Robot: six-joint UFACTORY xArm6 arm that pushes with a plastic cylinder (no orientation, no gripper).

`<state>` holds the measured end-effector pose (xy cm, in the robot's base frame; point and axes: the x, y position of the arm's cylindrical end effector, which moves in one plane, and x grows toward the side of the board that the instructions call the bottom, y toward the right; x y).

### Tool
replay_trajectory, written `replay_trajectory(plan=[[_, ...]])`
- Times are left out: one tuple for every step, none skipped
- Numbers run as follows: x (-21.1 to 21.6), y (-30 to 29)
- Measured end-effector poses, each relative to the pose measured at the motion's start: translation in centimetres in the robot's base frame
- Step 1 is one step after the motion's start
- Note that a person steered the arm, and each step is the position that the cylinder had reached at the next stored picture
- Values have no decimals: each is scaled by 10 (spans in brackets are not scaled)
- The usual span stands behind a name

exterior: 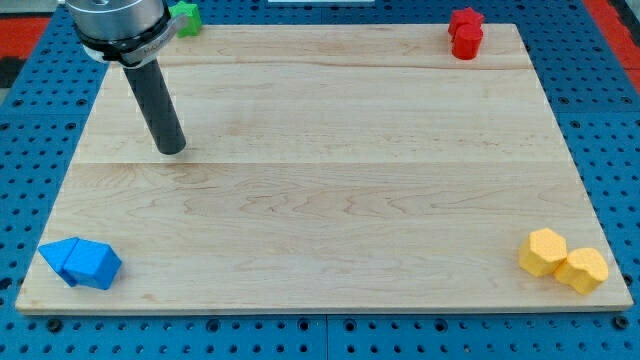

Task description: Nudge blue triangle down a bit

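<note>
Wooden surface (330,200) rests on a blue perforated base. The blue triangle (60,256) lies at the bottom-left corner, touching a second blue block (96,266) on its right. The arm carries no gripper, only a rod; its tip (172,149) stands toward the left side, about midway between the top and bottom edges, well apart from the triangle, which lies toward the bottom edge and slightly left. Little room remains below. Other blocks: green block (185,16), red blocks (465,33), yellow blocks (564,261).
</note>
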<state>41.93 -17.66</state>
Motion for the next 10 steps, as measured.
replay_trajectory(plan=[[0, -2], [10, -37], [18, -45], [60, -41], [86, -73], [57, -117], [62, -128], [151, -102], [155, -102], [159, -108]])
